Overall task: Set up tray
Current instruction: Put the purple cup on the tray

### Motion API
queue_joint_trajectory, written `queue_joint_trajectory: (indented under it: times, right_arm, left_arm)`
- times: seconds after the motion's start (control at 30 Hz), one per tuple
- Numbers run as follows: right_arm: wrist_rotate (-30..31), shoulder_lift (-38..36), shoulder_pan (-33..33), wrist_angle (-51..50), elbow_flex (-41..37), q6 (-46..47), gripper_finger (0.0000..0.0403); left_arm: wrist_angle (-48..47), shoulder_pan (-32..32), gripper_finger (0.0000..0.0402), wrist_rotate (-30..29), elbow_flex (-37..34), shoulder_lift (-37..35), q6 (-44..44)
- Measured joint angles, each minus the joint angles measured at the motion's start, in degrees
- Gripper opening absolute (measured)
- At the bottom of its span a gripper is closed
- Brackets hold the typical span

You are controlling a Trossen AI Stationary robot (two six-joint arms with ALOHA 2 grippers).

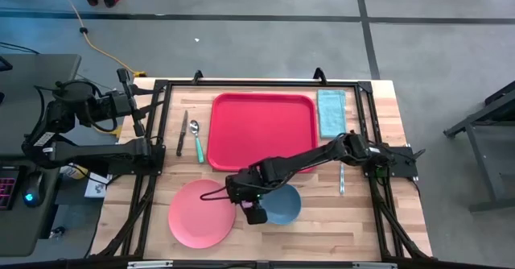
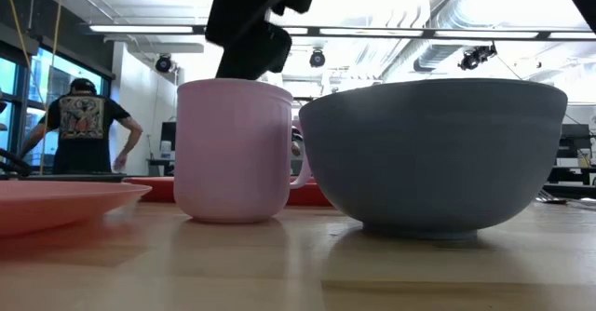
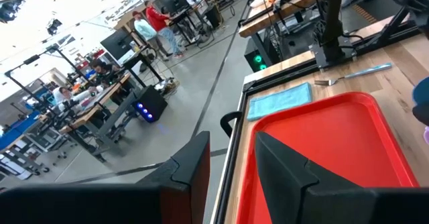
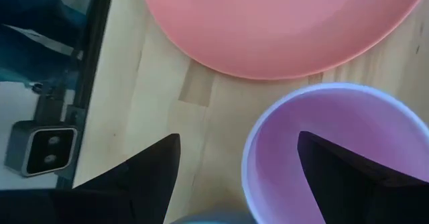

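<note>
The red tray (image 1: 261, 130) lies at the table's far middle. A pink mug (image 2: 237, 148) stands upright on the table between the pink plate (image 1: 201, 213) and the blue-grey bowl (image 1: 283, 206). In the high view my right arm hides the mug. My right gripper (image 4: 238, 137) is open just above the mug's rim (image 4: 249, 150). One finger stands outside the wall and one over the mug's hollow, with a gap on either side. My left gripper (image 3: 231, 140) is open and empty at the table's far left, facing the tray (image 3: 335, 137).
A knife (image 1: 182, 132) and a teal-handled spoon (image 1: 199, 142) lie left of the tray. A blue cloth (image 1: 331, 113) lies to the tray's right and a fork (image 1: 341, 180) nearer the right edge. A black frame borders the table. People stand in the room beyond.
</note>
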Motion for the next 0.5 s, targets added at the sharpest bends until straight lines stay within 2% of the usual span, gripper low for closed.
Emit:
queue_joint_trajectory:
  times: [0.23,0.37,0.5]
  right_arm:
    - [1.58,1.71,-0.61,-0.1,-0.04,1.03,0.0275]
    - [2.76,1.71,-1.35,-0.09,-0.04,1.38,0.0251]
    - [1.42,1.71,-1.96,-0.09,-0.04,1.57,0.0216]
  left_arm:
    - [0.01,0.0,0.0152,0.02,0.0,0.01,-0.01]
    - [0.0,0.0,0.0152,0.02,0.0,-0.01,0.0]
    - [0.01,0.0,0.0152,0.02,0.0,0.01,-0.01]
